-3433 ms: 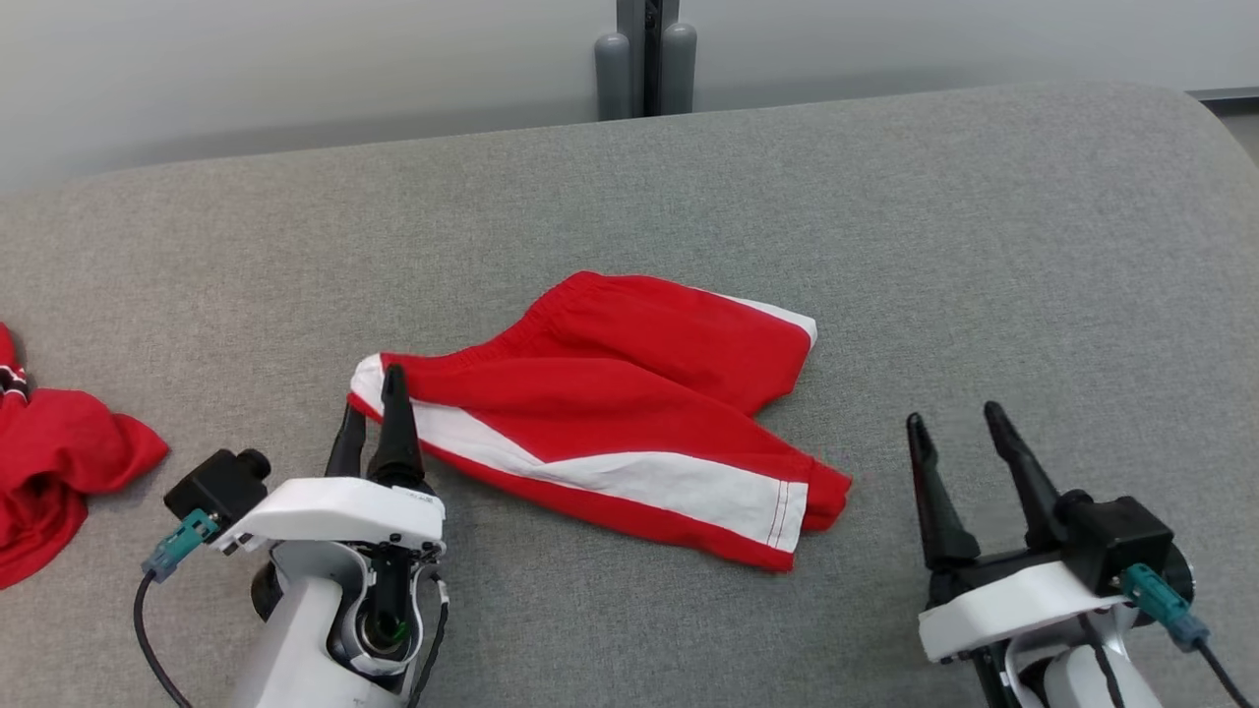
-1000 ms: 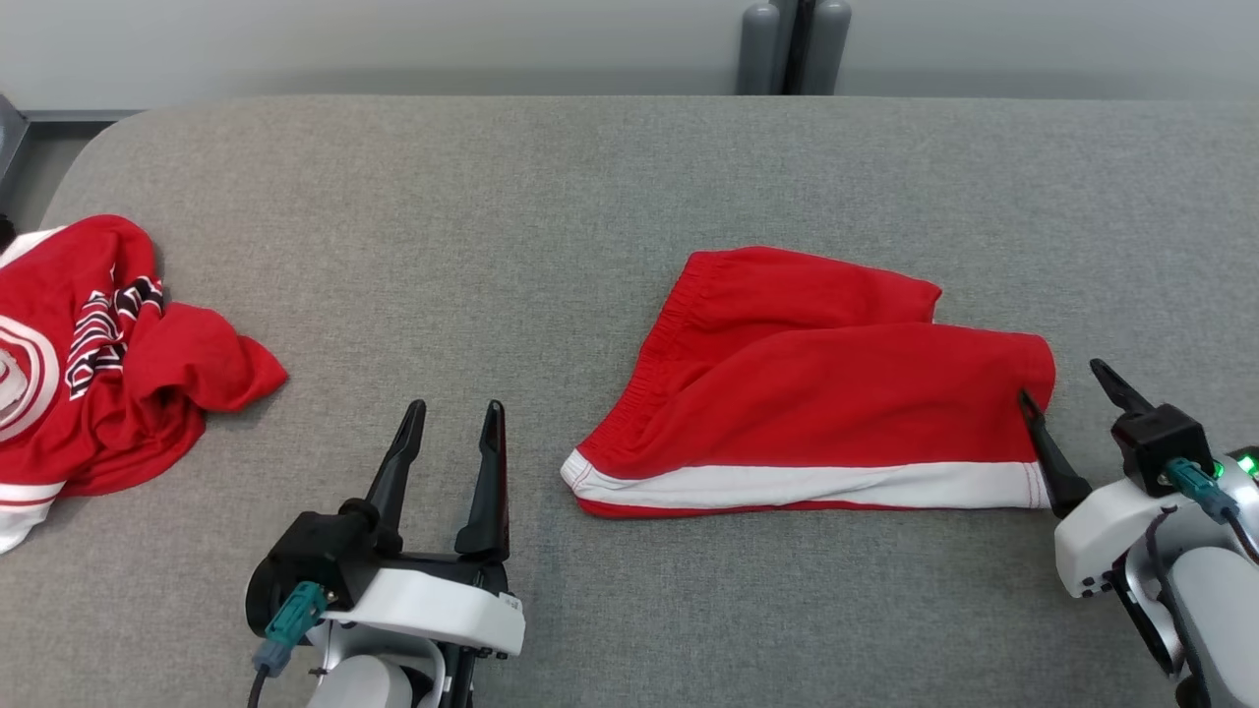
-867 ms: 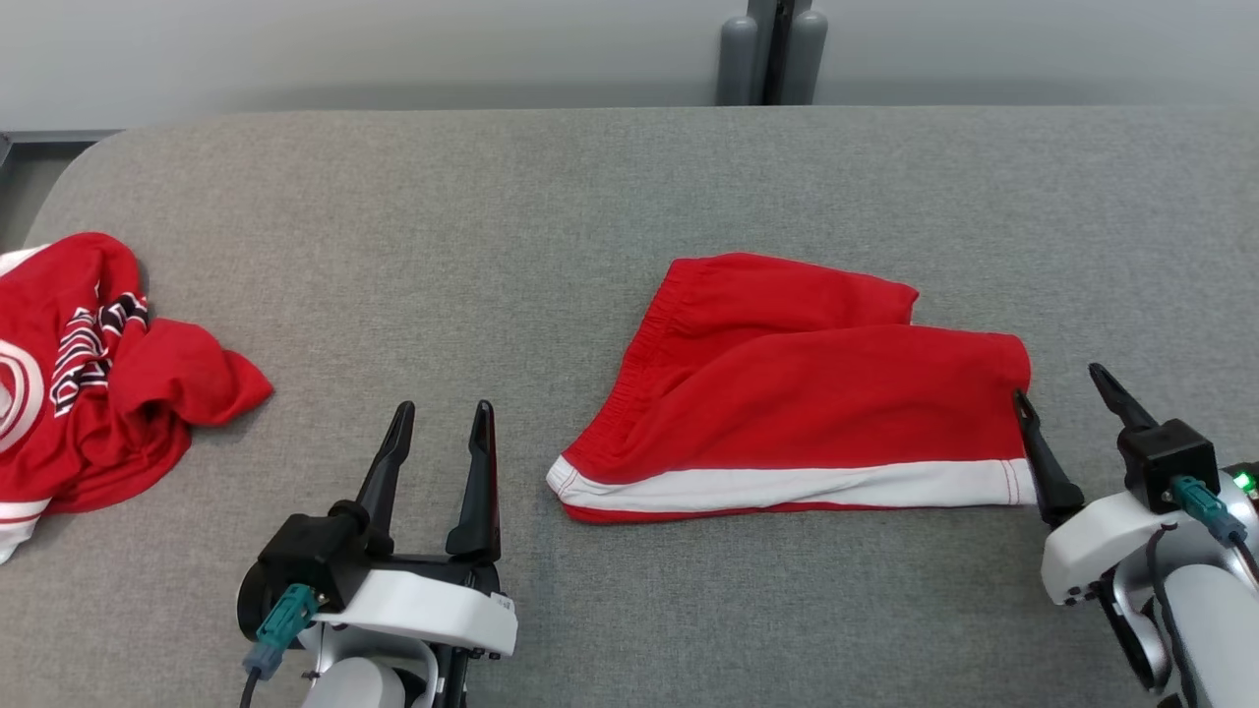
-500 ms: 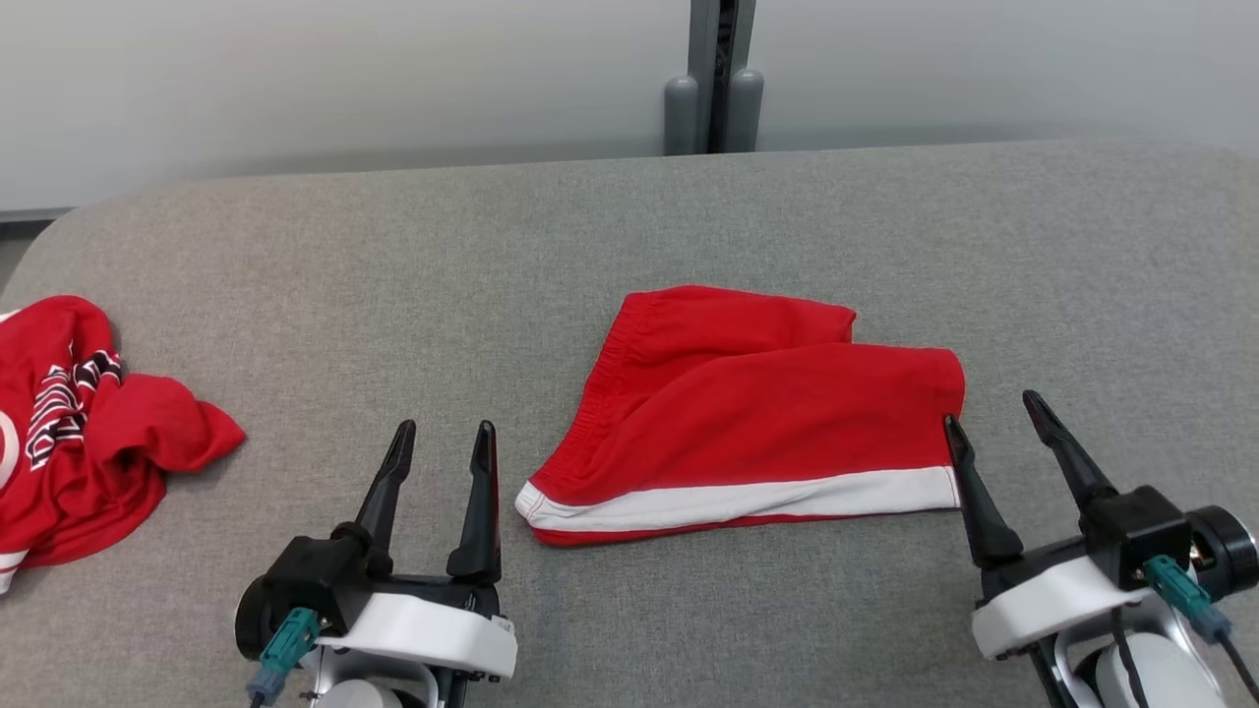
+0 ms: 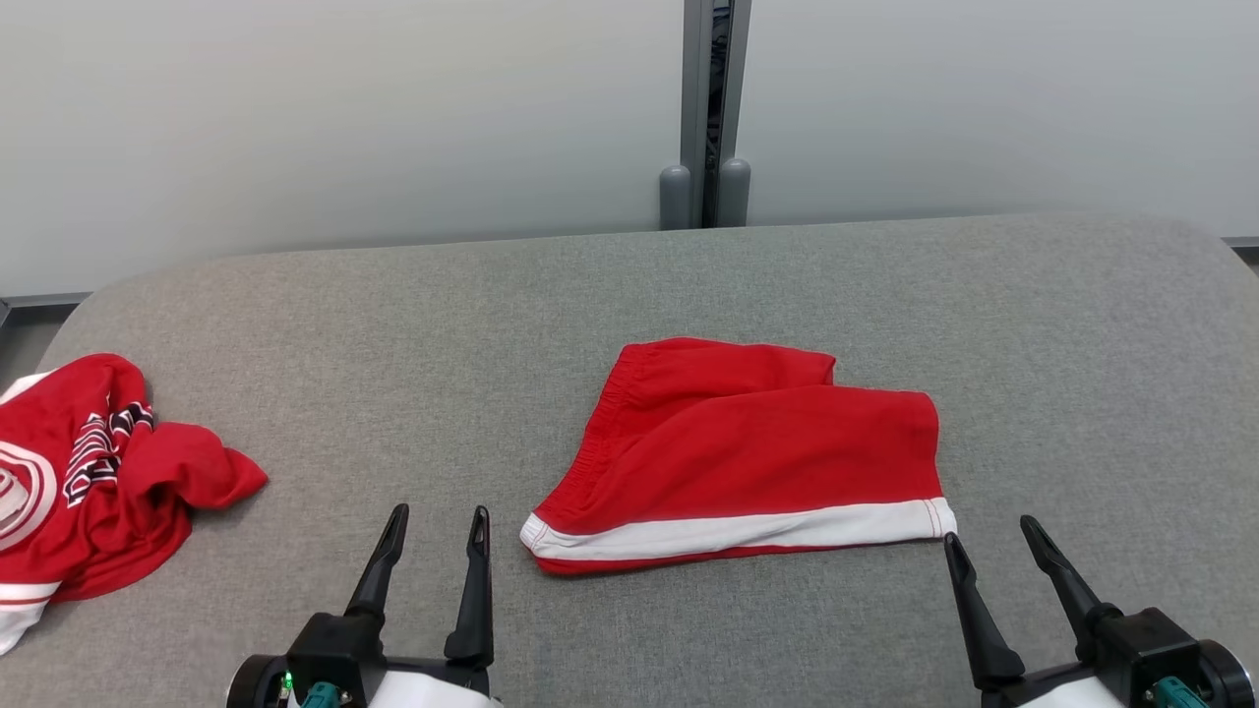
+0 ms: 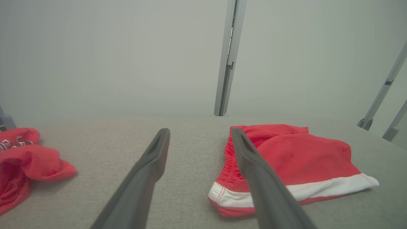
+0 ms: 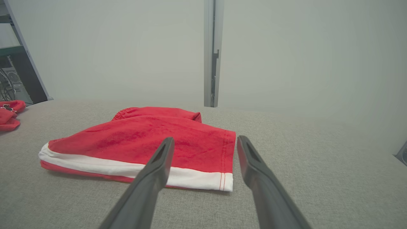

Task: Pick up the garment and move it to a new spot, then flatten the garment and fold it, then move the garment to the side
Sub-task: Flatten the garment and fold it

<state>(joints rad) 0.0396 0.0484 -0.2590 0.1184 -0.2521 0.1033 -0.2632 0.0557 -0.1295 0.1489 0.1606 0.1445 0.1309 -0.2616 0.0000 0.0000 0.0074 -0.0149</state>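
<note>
Grey counter (image 5: 393, 324) carries the garment (image 5: 748, 452), apparently folded flat. Left hand (image 5: 439, 511) and right hand (image 5: 989, 531) hover released, empty, near the garment's white-banded edge. Likely remaining: moving it aside.

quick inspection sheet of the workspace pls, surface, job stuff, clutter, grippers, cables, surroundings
surface: grey padded surface, no stains seen
job's things: red shorts folded, lying flat mid-surface, white band along the near edge, waistband to the robot's left
clutter: red shirt crumpled at the far left edge
grippers: left gripper open, empty, just left of the shorts; right gripper open, empty, near the shorts' right corner, not touching
cables: teal plug at the right wrist; nothing seen on the surface
surroundings: pale wall behind, grey post in the middle
</note>
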